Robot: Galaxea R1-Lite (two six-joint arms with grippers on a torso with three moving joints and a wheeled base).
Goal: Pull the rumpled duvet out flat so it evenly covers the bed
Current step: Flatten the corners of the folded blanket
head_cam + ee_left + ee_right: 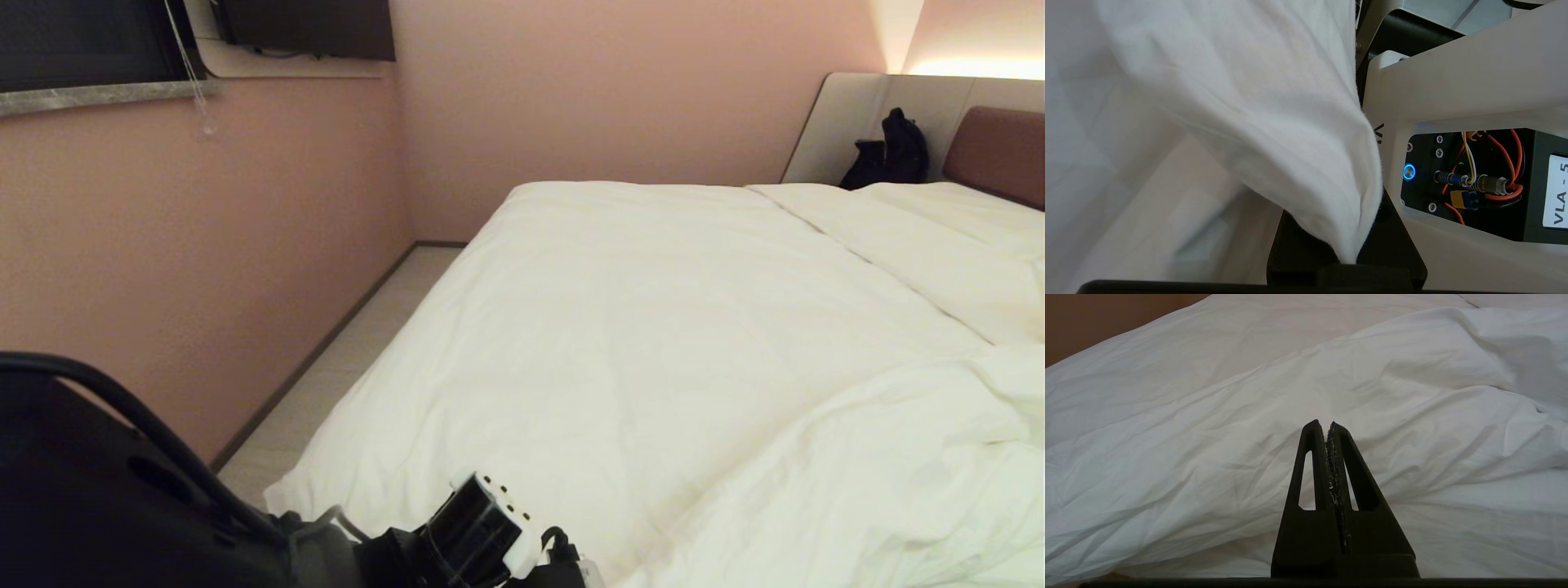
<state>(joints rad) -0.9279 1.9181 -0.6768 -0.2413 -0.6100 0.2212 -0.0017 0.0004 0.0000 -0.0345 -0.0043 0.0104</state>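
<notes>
The white duvet (653, 351) lies over the bed, smooth across the middle and bunched in thick folds at the near right (906, 465). The bed's reddish-brown headboard (1000, 151) shows at the far right. My left arm (482, 531) sits at the lower edge of the head view. In the left wrist view, my left gripper (1355, 216) is shut on a pinched fold of the duvet (1257, 102), which drapes over both black fingers. My right gripper (1326, 424) is shut with nothing in it, pointing at the creased duvet (1249, 416) without touching it.
A pink wall (204, 245) runs along the left, with a narrow strip of floor (351, 359) between it and the bed. A black bag (890, 155) rests against the grey surround at the bed's head. My own white body with its wiring (1474, 183) is close beside the left gripper.
</notes>
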